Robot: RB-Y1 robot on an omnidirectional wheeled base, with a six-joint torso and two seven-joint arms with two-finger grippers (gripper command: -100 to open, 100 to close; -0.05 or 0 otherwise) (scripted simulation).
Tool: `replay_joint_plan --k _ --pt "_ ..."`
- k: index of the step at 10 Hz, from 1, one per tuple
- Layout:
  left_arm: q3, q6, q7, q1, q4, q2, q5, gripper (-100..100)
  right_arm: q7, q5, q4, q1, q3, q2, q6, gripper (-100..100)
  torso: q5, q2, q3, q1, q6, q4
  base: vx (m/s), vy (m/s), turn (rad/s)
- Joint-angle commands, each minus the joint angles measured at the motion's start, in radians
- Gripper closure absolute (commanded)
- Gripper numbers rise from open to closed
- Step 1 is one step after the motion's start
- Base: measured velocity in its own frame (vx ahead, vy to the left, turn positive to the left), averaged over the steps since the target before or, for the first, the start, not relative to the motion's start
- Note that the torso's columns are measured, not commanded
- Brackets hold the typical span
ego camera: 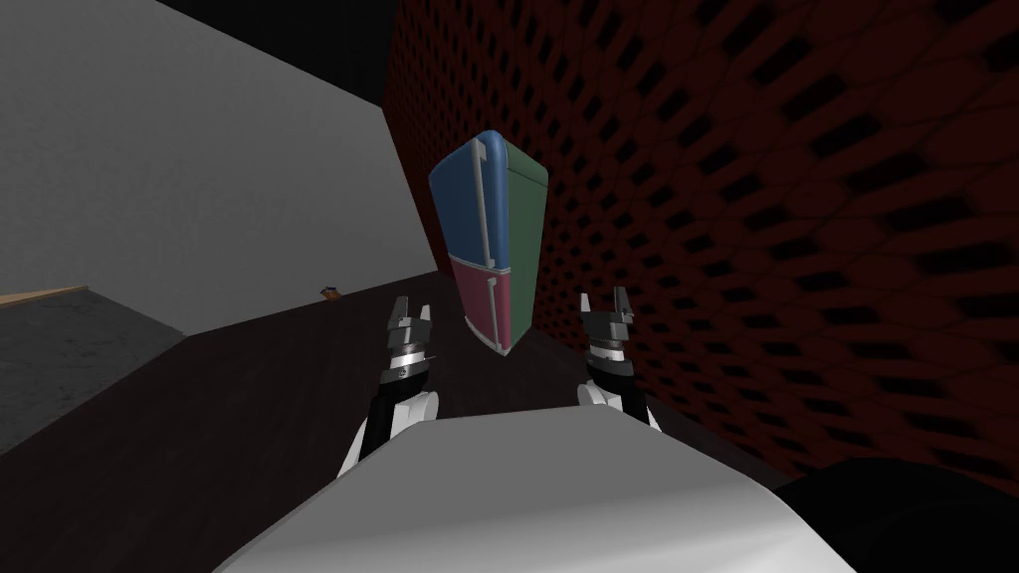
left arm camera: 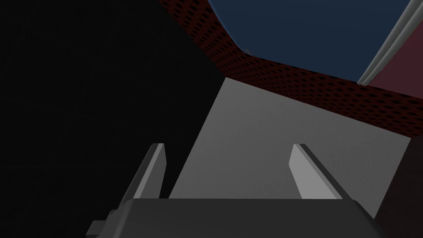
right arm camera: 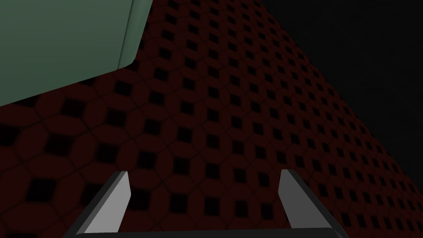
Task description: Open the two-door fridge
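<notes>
The two-door fridge (ego camera: 488, 239) stands ahead against the dark red patterned wall, with a blue upper door (ego camera: 468, 204), a maroon lower door (ego camera: 480, 303), a green side (ego camera: 524, 214) and grey bar handles (ego camera: 481, 194). Both doors look closed. My left gripper (ego camera: 410, 316) hangs open in front of the fridge, to its left and short of it. My right gripper (ego camera: 607, 306) is open on the fridge's right, near the wall. The left wrist view catches the blue door (left arm camera: 314, 29), a grey handle (left arm camera: 388, 45) and the maroon door (left arm camera: 402, 62) beyond the open left gripper (left arm camera: 228, 159). The right wrist view shows the green side (right arm camera: 62, 41) past the open right gripper (right arm camera: 204, 194).
A dark red patterned wall (ego camera: 796, 229) runs along the right, close to my right arm. A grey wall (ego camera: 179, 189) lies to the left. The floor (ego camera: 199, 418) is dark. A small brown object (ego camera: 331, 292) sits at the base of the grey wall. A black area shows past the wall tops.
</notes>
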Motion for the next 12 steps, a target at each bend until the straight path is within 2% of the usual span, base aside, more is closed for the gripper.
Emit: replay_joint_plan --k 1,9,10,12 --pt "0.0 0.0 0.0 0.0 0.0 0.0 0.0 0 0.0 0.0 0.0 0.0 0.0 0.0 0.0 0 0.0 0.04 -0.082 0.0 0.0 0.041 0.0 0.0 0.0" --pt "0.0 0.0 0.0 0.0 0.0 0.0 0.0 0 0.0 0.0 0.0 0.0 0.0 0.0 0.0 0 0.0 0.618 -1.234 0.0 0.0 0.617 0.0 0.0 0.0" --pt "0.003 0.009 0.003 0.0 -0.005 0.045 0.006 -100 0.0 0.0 0.0 0.0 0.0 0.0 0.0 0 0.0 0.691 -1.382 0.0 0.0 0.691 0.023 -0.011 0.016" --pt "0.011 0.031 0.011 0.001 -0.014 0.105 0.019 -100 0.0 0.0 0.0 0.0 0.0 0.0 0.0 0 0.0 0.732 -1.472 -0.001 0.0 0.733 0.056 -0.034 0.03"
